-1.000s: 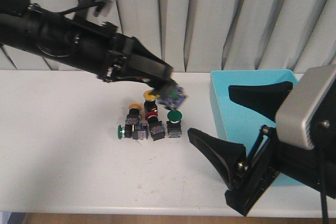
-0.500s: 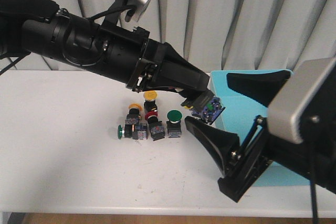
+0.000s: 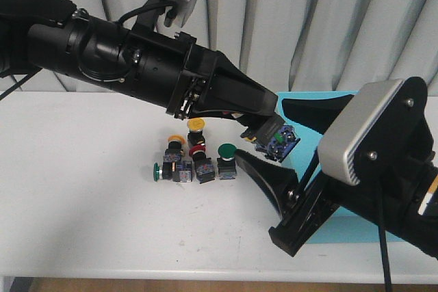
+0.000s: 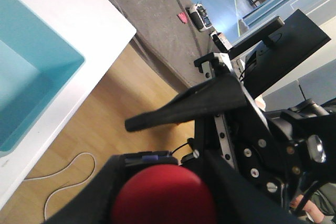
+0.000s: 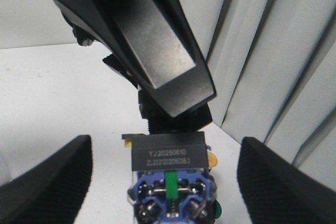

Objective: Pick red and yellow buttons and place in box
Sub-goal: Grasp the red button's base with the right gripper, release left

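Observation:
My left gripper (image 3: 263,130) is shut on a red button (image 3: 277,140) and holds it in the air at the left wall of the turquoise box (image 3: 301,150). In the left wrist view the red cap (image 4: 163,196) fills the space between the jaws of that gripper (image 4: 164,182), with the box (image 4: 31,77) at the upper left. My right gripper (image 3: 268,135) is open, its fingers on either side of the held button. In the right wrist view the button's black and blue body (image 5: 169,171) hangs between the spread fingers (image 5: 47,179). A yellow button (image 3: 196,124), an orange-yellow one (image 3: 176,141) and a red one (image 3: 198,150) stand on the table.
Two green-capped switches (image 3: 227,150) (image 3: 159,170) sit in the same cluster on the white table (image 3: 82,203). A grey pleated curtain hangs behind. The right arm's body (image 3: 369,169) covers much of the box in the front view.
My left arm has swung right, carrying the red button from above the cluster to the box's left wall. My right gripper has shifted left around it.

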